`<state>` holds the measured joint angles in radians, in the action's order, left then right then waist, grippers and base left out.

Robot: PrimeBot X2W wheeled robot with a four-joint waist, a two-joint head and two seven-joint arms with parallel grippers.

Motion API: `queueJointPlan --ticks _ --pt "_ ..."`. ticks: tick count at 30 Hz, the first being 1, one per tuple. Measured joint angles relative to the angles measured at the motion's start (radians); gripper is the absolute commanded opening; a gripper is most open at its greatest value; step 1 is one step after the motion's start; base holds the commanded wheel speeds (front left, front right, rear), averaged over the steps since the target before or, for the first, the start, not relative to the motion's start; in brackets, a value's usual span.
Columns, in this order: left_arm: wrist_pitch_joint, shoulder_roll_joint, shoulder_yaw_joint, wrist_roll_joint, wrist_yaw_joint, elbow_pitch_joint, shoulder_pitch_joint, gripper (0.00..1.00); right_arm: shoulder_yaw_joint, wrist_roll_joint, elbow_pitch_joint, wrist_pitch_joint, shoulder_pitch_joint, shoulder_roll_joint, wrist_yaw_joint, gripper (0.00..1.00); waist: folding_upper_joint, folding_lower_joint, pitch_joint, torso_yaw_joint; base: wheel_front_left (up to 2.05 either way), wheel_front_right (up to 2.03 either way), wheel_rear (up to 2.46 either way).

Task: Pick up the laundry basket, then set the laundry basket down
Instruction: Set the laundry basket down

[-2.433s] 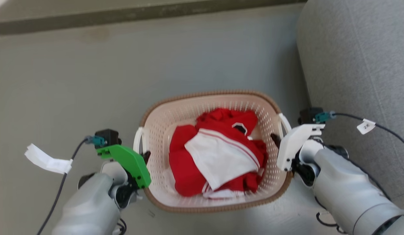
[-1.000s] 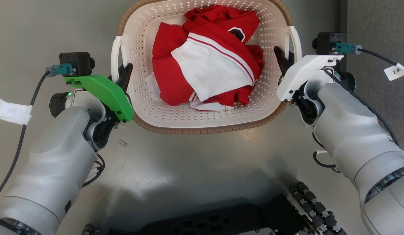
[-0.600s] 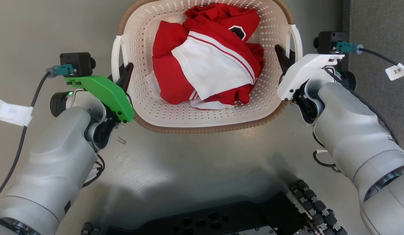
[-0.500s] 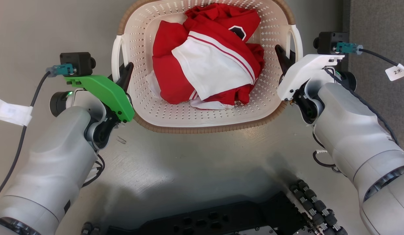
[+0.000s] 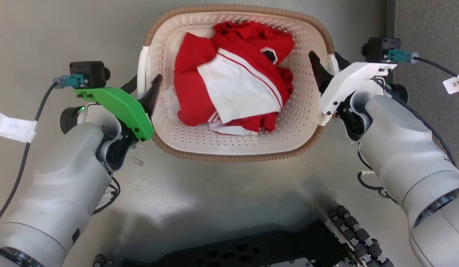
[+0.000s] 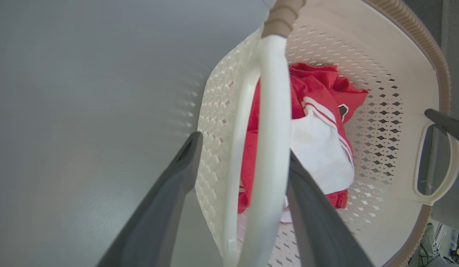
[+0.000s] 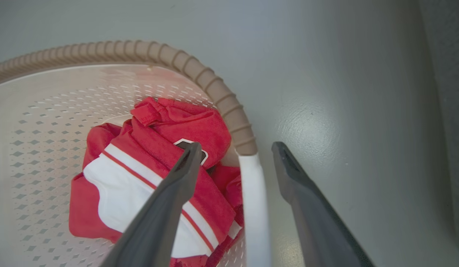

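Observation:
The laundry basket (image 5: 237, 157) stands on the grey floor, cream with perforated walls and a brown woven-look rim, holding a red and white garment (image 5: 233, 78). My left gripper (image 5: 145, 79) is open, one finger inside the basket and one outside its white left handle (image 5: 142, 70). In the left wrist view that handle (image 6: 271, 111) runs between the spread fingers (image 6: 185, 163), touching the inner one. My right gripper (image 5: 324, 55) is open astride the right handle (image 7: 254, 200), whose white bar passes between the fingertips (image 7: 192, 152) without being clamped.
A grey upholstered piece of furniture (image 5: 429, 29) stands close on the right, just beyond my right wrist. My dark wheeled base (image 5: 251, 248) fills the bottom edge. Bare floor stretches left of the basket and between the basket and the base.
Both grippers have opened off the handles they were holding. The basket now sits lower and looks slightly smaller in the head view, with its far rim showing.

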<state>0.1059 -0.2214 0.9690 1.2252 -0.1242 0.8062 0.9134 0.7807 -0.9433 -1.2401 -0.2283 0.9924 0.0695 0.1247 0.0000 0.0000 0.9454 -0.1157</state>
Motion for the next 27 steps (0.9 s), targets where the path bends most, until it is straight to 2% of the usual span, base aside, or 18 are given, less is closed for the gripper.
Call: queueJointPlan --ticks 15,27 --pt "-0.01 -0.001 0.032 0.022 0.0 -0.004 0.0 1.0 -0.002 -0.006 -0.016 0.0 0.0 0.0 -0.002 1.0 0.0 0.0 -0.018 0.0 0.0 0.0 0.0" --pt "0.002 -0.007 0.054 0.039 0.0 0.027 -0.003 1.0 -0.001 -0.008 -0.026 -0.004 -0.017 -0.003 -0.002 1.0 0.0 0.0 -0.074 0.0 0.0 0.0 0.0"
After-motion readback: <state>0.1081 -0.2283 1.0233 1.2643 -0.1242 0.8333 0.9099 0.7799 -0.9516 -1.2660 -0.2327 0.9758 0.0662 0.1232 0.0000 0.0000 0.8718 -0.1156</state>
